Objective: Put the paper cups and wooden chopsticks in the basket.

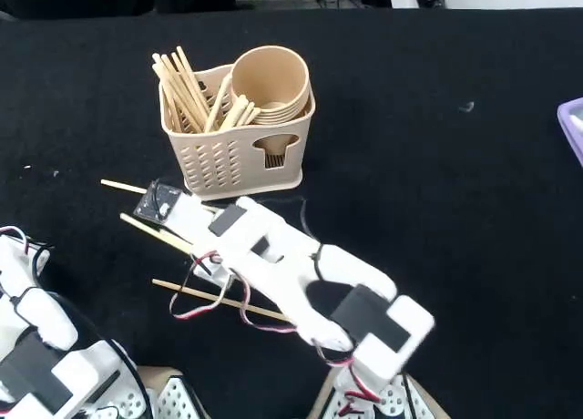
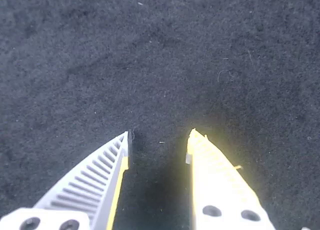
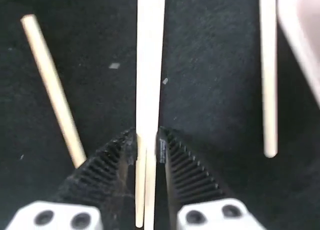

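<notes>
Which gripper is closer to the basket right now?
Right. The right gripper sits just in front of the basket, shut on a chopstick; the left gripper hangs over bare black cloth, farther off.

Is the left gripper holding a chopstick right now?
No, the left gripper is open, with the black tablecloth visible in the gap and no chopstick in it.

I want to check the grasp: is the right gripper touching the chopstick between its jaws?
Touching. The right wrist view shows the right gripper with both jaws pressed against the chopstick.
</notes>
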Motion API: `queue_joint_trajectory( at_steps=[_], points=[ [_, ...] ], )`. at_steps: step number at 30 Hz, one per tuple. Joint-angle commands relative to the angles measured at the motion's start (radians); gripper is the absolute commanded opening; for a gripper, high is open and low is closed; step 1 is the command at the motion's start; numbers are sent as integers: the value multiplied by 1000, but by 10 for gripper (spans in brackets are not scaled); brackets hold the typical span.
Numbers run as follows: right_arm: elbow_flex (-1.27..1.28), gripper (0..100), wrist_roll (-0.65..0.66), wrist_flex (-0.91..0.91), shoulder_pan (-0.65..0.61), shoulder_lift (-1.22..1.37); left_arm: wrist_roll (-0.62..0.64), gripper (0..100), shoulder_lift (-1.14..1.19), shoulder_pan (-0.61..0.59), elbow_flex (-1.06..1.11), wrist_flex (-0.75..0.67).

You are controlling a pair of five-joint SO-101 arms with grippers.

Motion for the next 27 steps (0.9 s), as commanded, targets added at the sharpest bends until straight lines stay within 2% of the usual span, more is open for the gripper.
queue_joint_trajectory(
  at_steps=[1,8,11,15,19,23,27],
  points=[
    [48,11,8,12,21,-191,9,192,-17,-1,-56,0],
    [124,11,8,20,121,-506,9,192,-17,-1,-56,0],
    [110,11,8,57,123,-627,9,192,-17,-1,-56,-2],
    [7,11,0,150,98,-792,9,192,-17,1,-56,-2],
    [-140,11,-2,150,97,-926,9,192,-17,-1,-56,-2],
    [-234,11,-23,20,95,-977,9,192,-17,-1,-56,-2],
    [-199,11,-230,-238,101,-928,9,192,-17,-1,-56,-2]
  ],
)
